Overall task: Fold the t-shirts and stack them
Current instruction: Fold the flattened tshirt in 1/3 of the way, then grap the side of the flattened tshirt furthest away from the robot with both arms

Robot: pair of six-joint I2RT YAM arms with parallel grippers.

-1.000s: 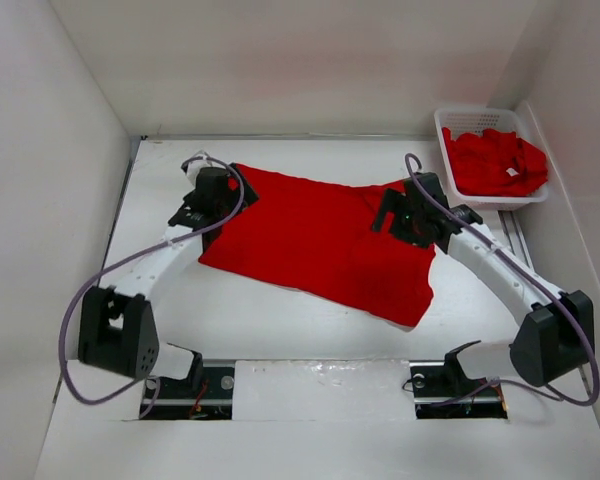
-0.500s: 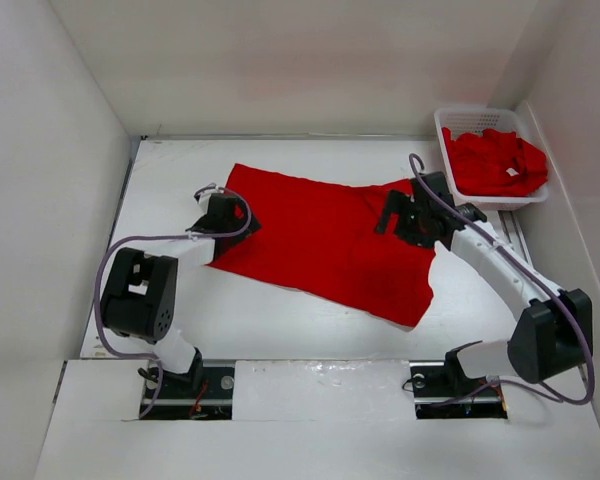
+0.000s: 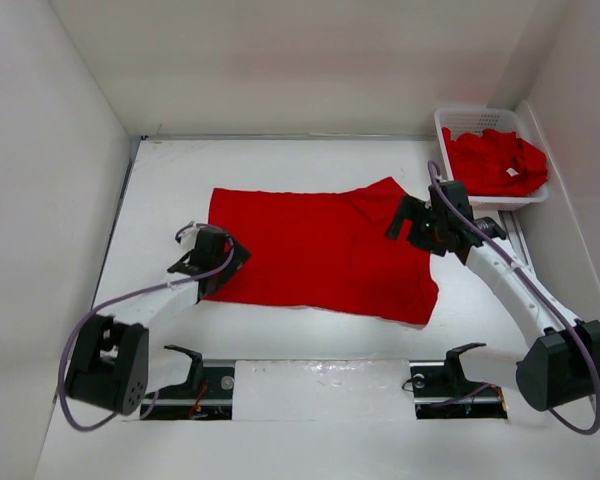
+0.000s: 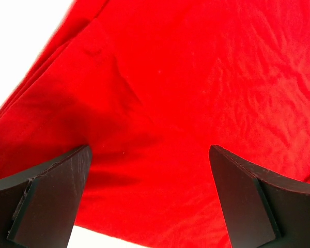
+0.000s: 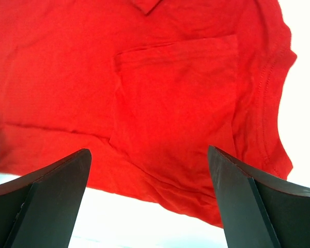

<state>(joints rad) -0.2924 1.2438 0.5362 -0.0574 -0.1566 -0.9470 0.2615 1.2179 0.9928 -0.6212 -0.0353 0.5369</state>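
A: Where's the shirt [image 3: 320, 250]?
B: Flat mid-counter [image 3: 165, 195], laid out for folding; others fill the basket [image 3: 448, 125].
A: The tools?
B: Left tool [image 4: 150, 199] and right tool [image 5: 150, 199] gape wide, empty, over opposite edges.

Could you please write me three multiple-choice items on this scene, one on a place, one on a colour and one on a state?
1. Where on the table does the white basket stand?
A) far right corner
B) near left corner
C) between the arm bases

2. What colour is the t-shirt spread on the table?
A) blue
B) red
C) white

3. How do the left gripper and the right gripper stand?
A) both open
B) both shut on cloth
C) left shut, right open

Answers:
1 A, the top view shows the basket in the far right corner.
2 B, the cloth is bright red in every view.
3 A, each wrist view shows the fingers wide apart, with the cloth between them not pinched.
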